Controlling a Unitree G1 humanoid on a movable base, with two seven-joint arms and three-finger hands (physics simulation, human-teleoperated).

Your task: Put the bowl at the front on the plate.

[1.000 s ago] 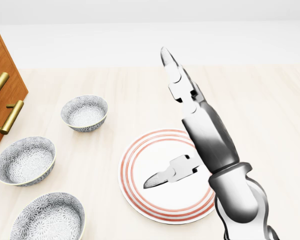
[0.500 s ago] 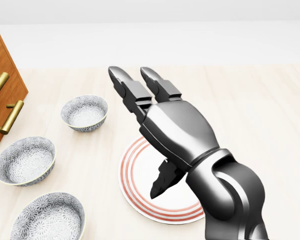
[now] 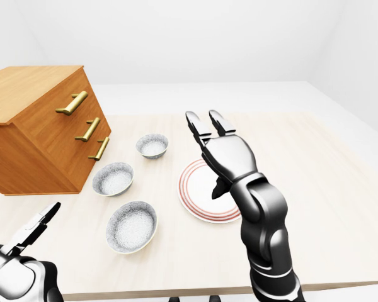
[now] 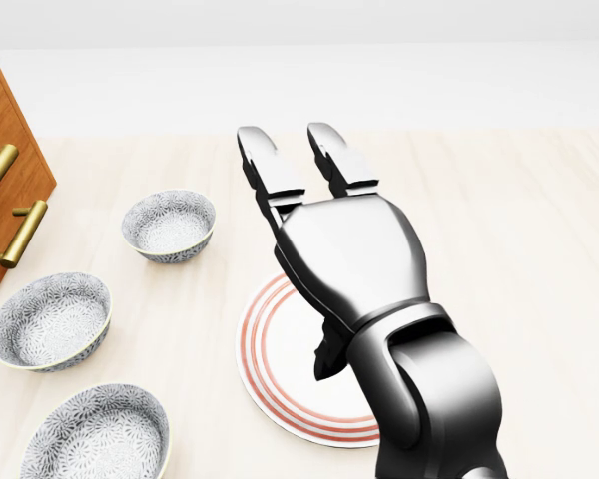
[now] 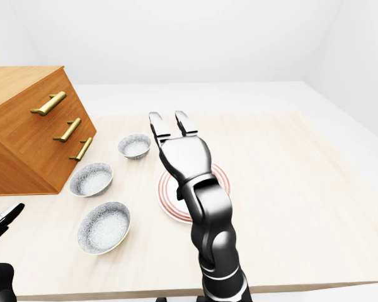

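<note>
Three bowls (image 4: pixel 50 319) line the desk's left side. The bowl (image 4: pixel 98 439) nearest the desk's near edge sits apart from the plate (image 4: pixel 270 344). My right hand (image 4: pixel 344 249) hovers spread and empty over the plate. Stiff, glazed, probably slippery and breakable, so I'd pinch its rim.

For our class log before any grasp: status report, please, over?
Right robot hand open over plate, empty. Left robot hand open, low left. Bottom bowl left of plate, ungrasped. Nothing blocks it.
</note>
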